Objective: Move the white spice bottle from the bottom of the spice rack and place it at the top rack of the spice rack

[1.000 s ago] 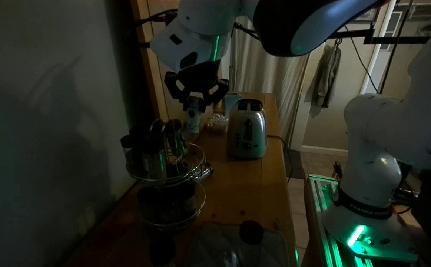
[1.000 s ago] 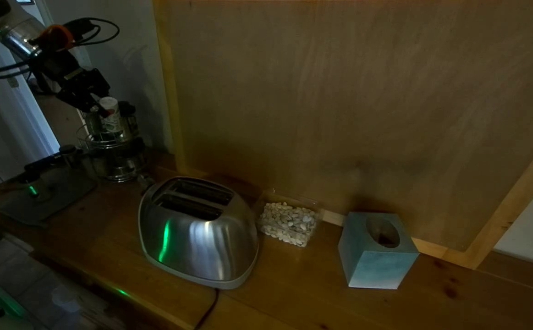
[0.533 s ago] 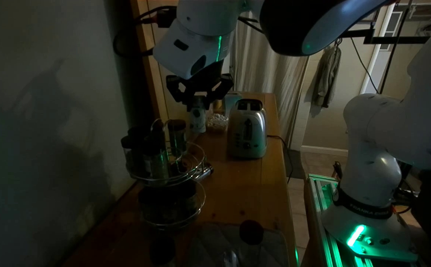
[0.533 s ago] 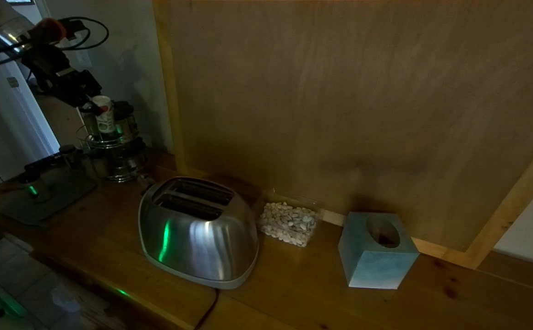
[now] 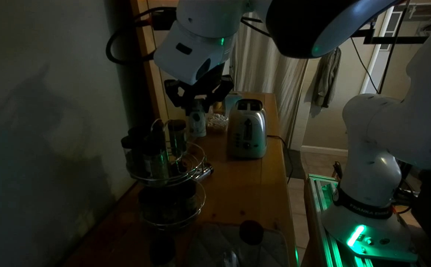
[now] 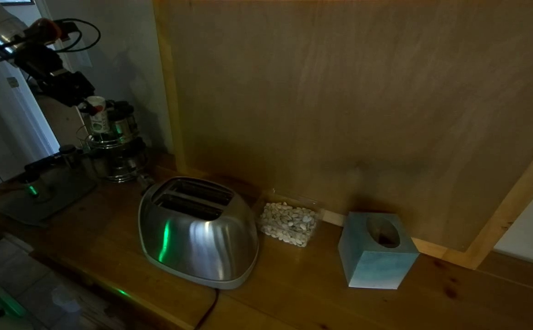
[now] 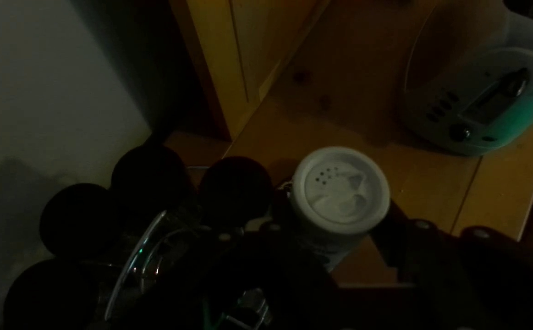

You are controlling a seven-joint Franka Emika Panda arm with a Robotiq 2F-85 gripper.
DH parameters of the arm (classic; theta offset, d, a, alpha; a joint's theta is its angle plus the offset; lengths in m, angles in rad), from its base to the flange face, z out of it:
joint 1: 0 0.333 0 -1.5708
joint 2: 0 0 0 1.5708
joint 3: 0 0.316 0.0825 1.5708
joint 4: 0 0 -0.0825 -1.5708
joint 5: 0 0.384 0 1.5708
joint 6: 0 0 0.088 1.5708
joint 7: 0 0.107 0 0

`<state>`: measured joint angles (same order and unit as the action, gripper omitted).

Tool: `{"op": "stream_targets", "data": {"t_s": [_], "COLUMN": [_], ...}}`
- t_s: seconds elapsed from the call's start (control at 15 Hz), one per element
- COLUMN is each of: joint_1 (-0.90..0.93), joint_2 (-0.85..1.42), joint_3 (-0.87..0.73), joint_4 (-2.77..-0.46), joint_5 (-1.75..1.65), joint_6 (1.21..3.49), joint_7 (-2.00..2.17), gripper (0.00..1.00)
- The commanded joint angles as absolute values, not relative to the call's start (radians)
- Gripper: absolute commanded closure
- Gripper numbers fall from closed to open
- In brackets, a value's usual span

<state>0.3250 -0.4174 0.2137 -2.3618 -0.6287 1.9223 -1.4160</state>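
Observation:
The white spice bottle (image 5: 197, 125) is held roughly upright in my gripper (image 5: 197, 105), level with the jars on the top tier. In an exterior view the bottle (image 6: 98, 118) hangs by the top of the spice rack (image 6: 107, 143), with my gripper (image 6: 90, 107) on its upper part. In the wrist view the bottle's perforated lid (image 7: 339, 192) shows between the dark fingers of my gripper (image 7: 337, 217). The round wire rack (image 5: 201, 165) has dark jars on both tiers. Whether the bottle's base touches the top tier cannot be told.
Dark-capped jars (image 7: 236, 190) stand close beside the bottle. The rack's wire handle (image 7: 133, 263) rises among them. A toaster (image 5: 247, 129) stands farther along the table. A pebble container (image 6: 289, 223) and a blue box (image 6: 378, 252) lie beyond. A wall flanks the rack.
The bottle has become more upright and moved with my gripper, leftward in an exterior view and slightly lower lately. A tilted dark jar on the top tier now stands upright.

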Motion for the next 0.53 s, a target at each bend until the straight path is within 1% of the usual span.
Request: {"op": "stream_targets", "data": {"t_s": [0.0,0.47], "joint_1": [0.336,0.336], "joint_2": [-0.404,-0.403], "joint_3": [0.208,0.210], "joint_4": [-2.342,-2.343], "joint_5": [-0.599,-0.569], "joint_6": [1.920,1.926], "joint_7": [-1.449,-1.431], "gripper": [0.80,0.80]}}
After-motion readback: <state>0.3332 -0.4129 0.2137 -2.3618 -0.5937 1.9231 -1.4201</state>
